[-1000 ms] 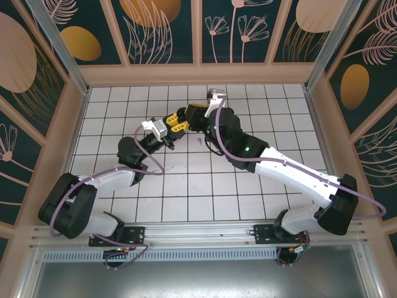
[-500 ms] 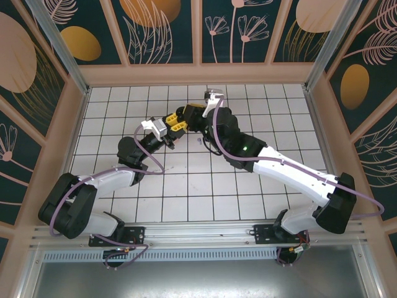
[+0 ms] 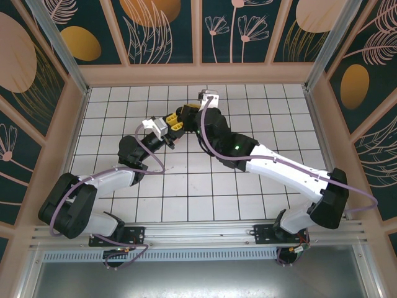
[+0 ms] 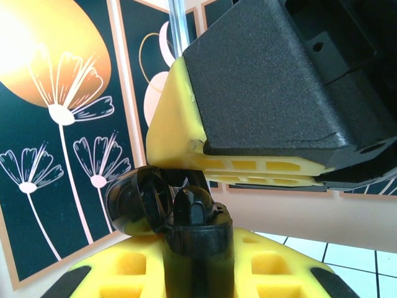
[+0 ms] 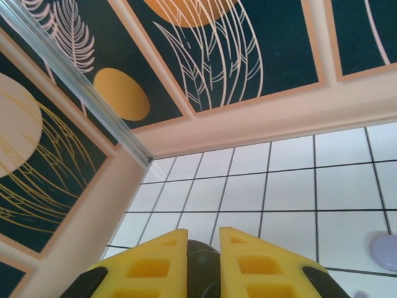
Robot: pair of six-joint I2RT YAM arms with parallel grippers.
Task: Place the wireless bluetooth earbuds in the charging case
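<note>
Two robot arms met over the far middle of a white tiled worktop (image 3: 205, 186), hemmed in by dark floral wall panels (image 5: 205, 49). The left hand (image 3: 177, 124) had its yellow fingers (image 4: 124, 267) pressed in on a glossy black plastic charging case (image 4: 197, 239). It held the case upright above the tiles with its hinged lid (image 4: 133, 202) swung open to the left. The right hand (image 3: 185, 113) reached in from the opposite side, and its yellow-and-black finger (image 4: 260, 105) sat just over the case's open mouth in the left wrist view. In the right wrist view its two yellow fingers stood close together, pinching a small rounded black piece, apparently a black earbud (image 5: 200, 256), though most of it was hidden between the pads. A rounded black shape also showed in the mouth of the case, too dark to tell from the case itself. A small lilac disc (image 5: 384, 249) lay on a tile at the right edge of the right wrist view.
</note>
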